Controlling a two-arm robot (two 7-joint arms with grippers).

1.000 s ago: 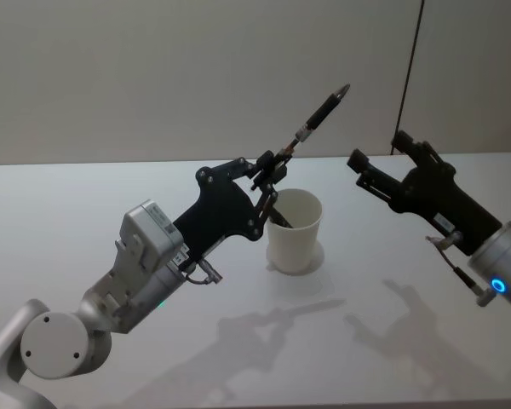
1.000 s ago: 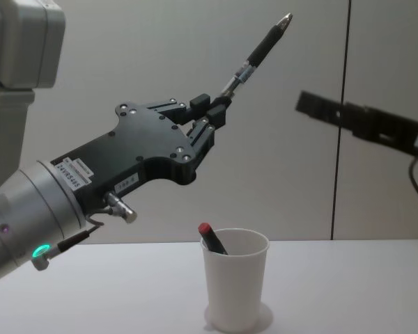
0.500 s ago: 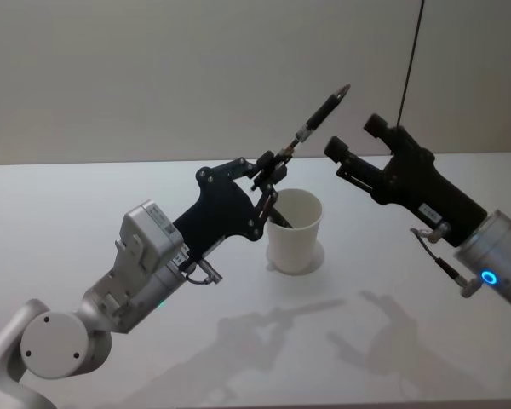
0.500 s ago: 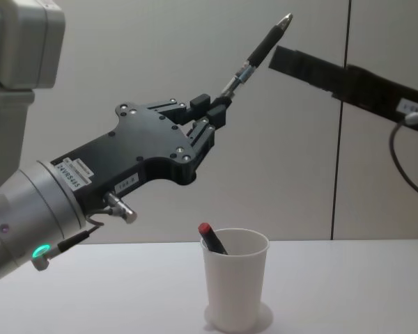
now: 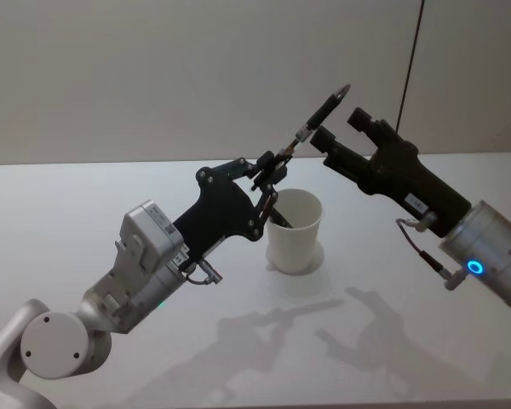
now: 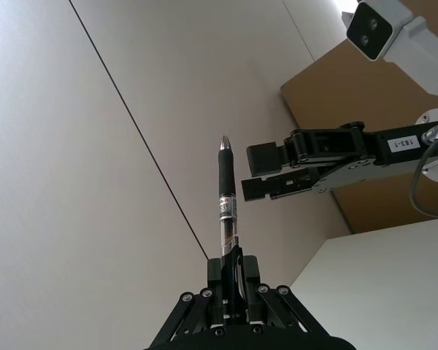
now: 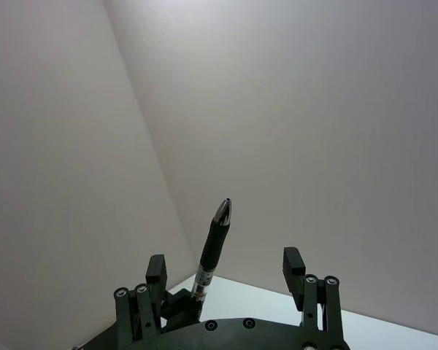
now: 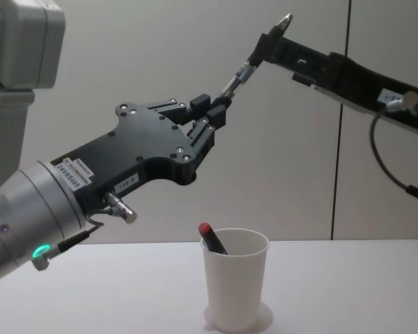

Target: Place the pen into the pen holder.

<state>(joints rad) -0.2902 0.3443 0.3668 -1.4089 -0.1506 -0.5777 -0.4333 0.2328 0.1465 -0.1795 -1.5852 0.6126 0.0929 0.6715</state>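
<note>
Jaws of my left gripper (image 5: 271, 164) pinched the pen (image 5: 320, 112) by its lower end, tip up, above the pen holder (image 5: 294, 230). My right gripper (image 7: 226, 281) spread wide just short of the pen's grip. Handover step, I judged; next, right clamps, left lets go.

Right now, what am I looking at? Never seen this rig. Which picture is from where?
It is a robot with two arms, each ending in a two-fingered tool. Four cameras: one on the head looking down, one on the chest looking across the table, one on each wrist.

The left tool is shut on the lower end of a pen, holding it tilted up in the air above the pen holder, a white paper cup on the white table. A second pen with a red end stands in the cup.

The right tool is open, its fingers just short of the raised pen.
</note>
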